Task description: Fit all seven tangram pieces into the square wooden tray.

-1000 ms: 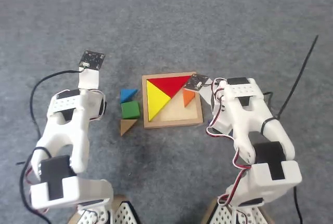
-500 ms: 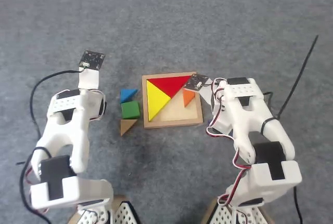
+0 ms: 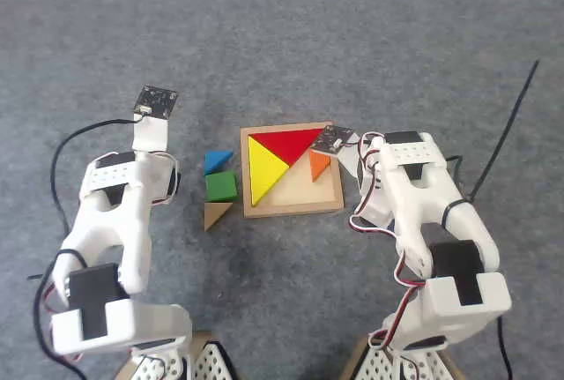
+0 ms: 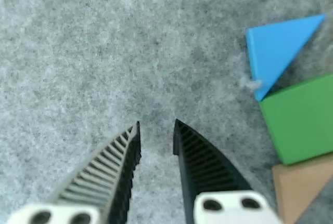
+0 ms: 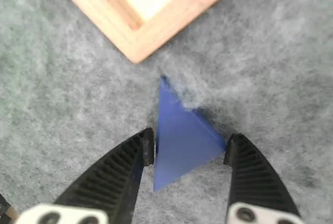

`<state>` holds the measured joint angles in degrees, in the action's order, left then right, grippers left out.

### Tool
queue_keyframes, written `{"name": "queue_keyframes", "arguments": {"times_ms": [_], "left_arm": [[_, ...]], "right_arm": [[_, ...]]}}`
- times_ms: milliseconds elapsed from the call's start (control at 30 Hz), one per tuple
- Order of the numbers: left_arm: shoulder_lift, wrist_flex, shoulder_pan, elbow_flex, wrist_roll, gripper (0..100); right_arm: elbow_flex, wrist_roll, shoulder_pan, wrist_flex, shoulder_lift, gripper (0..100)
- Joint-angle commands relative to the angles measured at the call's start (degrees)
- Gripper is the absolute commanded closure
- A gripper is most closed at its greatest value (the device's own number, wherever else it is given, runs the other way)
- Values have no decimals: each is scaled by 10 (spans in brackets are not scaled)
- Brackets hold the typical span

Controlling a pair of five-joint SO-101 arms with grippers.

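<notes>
At the left of the high view my left end effector [image 4: 156, 126] hangs over bare grey tabletop [image 3: 291, 63], its fingers only narrowly parted and gripping nothing. It sits just beside the loose pieces, I judge so it can take them in turn. Those pieces stand in a short column left of the tray. The light blue triangle [image 3: 216, 161] is uppermost, the green square [image 3: 221, 188] is below it, and the tan triangle [image 3: 215, 214] is lowest, each close to its neighbour. In the middle of the frame is the square wooden tray [image 3: 291, 211]. The red triangle [image 3: 284, 145] lies along its upper edge, the yellow triangle [image 3: 265, 171] runs down its left side, and the small orange triangle [image 3: 318, 165] sits against its right side. The lower right of the floor is left bare for what remains. At the tray's right side my right end effector [image 5: 190, 134] is spread around a dark blue triangle [image 5: 182, 141], which lies flat on the tabletop just off a tray corner. A finger stands at either flank of it. I cannot tell whether the pads press it yet. Straddling it this way lines up a pinch across its width.
</notes>
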<state>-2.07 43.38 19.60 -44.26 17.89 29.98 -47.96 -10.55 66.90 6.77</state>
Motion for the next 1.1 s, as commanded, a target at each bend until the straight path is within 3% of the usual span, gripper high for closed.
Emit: {"name": "queue_keyframes", "arguments": {"times_ms": [0, 167, 300, 867, 1067], "left_arm": [[-31, -7, 2, 3, -1, 903], [-31, -7, 2, 3, -1, 903], [-31, -7, 2, 3, -1, 903], [-31, -7, 2, 3, -1, 903], [-31, -7, 2, 3, -1, 903]], "right_arm": [[-4, -8, 2, 1, -5, 790], [-4, -8, 2, 2, -5, 801], [-4, -8, 2, 3, -5, 876], [-6, -8, 2, 9, -16, 851], [-6, -6, 0, 56, -88, 851]]}}
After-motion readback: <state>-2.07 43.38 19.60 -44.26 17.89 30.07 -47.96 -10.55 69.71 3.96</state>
